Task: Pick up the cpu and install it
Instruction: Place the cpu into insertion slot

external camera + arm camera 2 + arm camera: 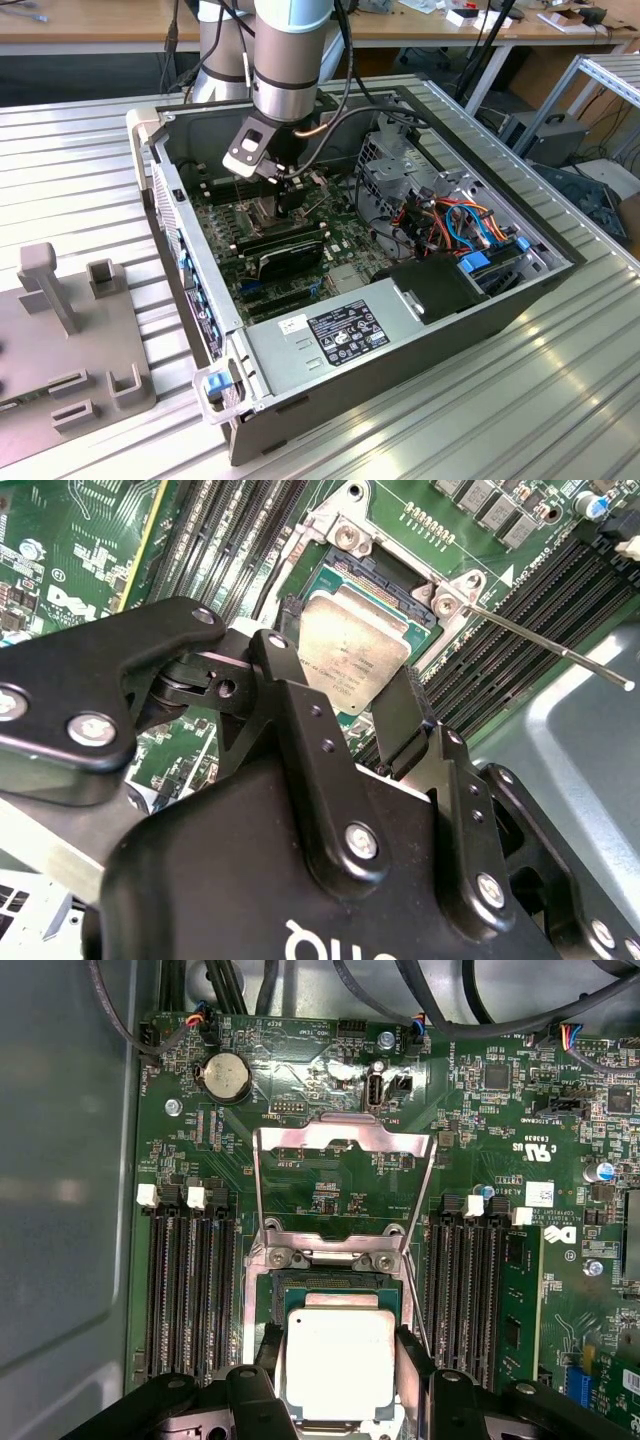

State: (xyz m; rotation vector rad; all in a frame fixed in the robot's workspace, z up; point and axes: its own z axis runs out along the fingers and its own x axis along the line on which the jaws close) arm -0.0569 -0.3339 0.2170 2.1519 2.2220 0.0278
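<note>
CPU [340, 1360], clamped by two opposite edges in the black gripper [340, 1345], sits over the open socket [340, 1285]; whether it is seated or just above cannot be told. Beyond it, the hinged load plate [345, 1140] lies folded open, with memory slots [190, 1290] on either side on the green motherboard [480, 1170], inside a desktop case [400, 390] on the ribbed bench [80, 150]. Light, thin and rigid, the chip probably suits edge holds only: smooth sides may slip, and the underside contacts are likely fragile.
</note>
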